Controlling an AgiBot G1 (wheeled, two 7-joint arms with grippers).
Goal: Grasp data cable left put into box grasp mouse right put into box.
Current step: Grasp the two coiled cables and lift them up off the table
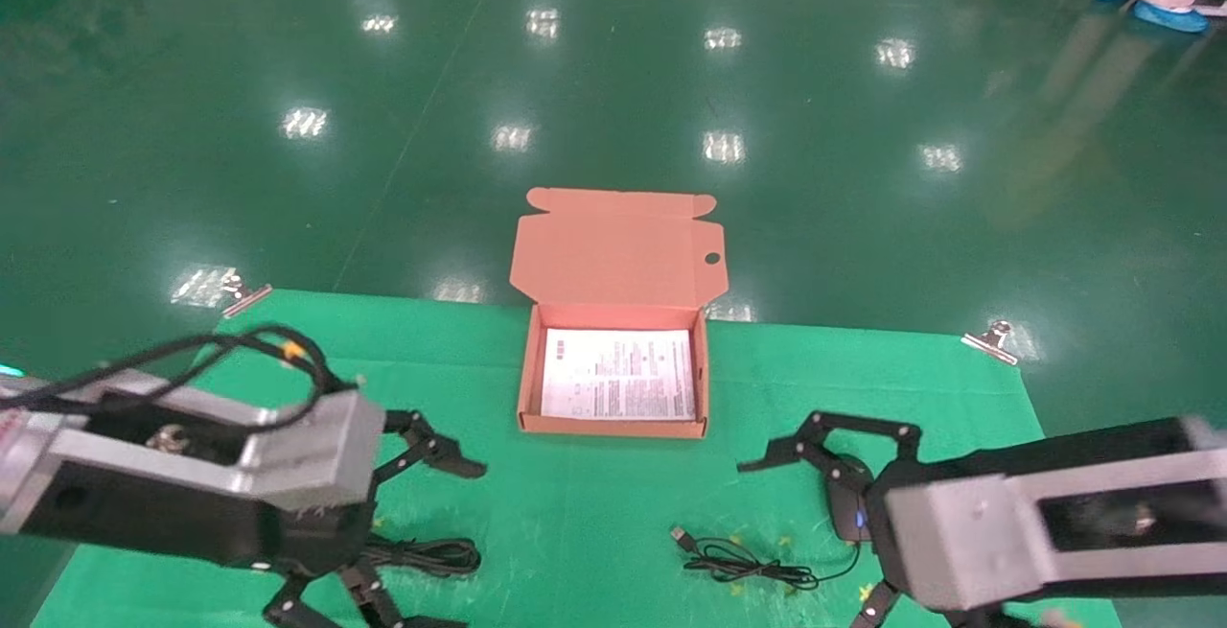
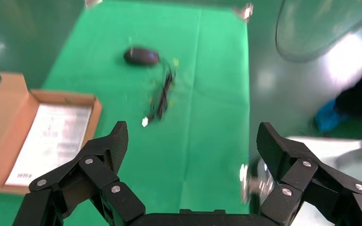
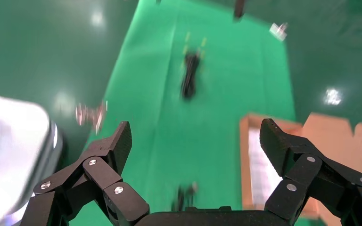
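Observation:
The box (image 1: 613, 427) stands open at the mat's far middle, lid raised, a white printed sheet inside. The data cable (image 1: 436, 556), a black bundle, lies at the near left, partly hidden under my left gripper (image 1: 455, 546), which is open and empty high above it. The mouse (image 1: 848, 508) lies at the near right with its thin cord (image 1: 752, 566) and USB plug running left. My right gripper (image 1: 800, 544) is open and empty above the mouse. The left wrist view shows the mouse (image 2: 141, 55) and box (image 2: 52, 96). The right wrist view shows the data cable (image 3: 190, 75) and box (image 3: 245, 160).
The green mat (image 1: 594, 532) covers the table, held by metal clips at the far left (image 1: 247, 294) and far right (image 1: 992, 338) corners. Beyond it is a shiny green floor. A person's feet in blue shoe covers (image 1: 1165, 14) show at the far right.

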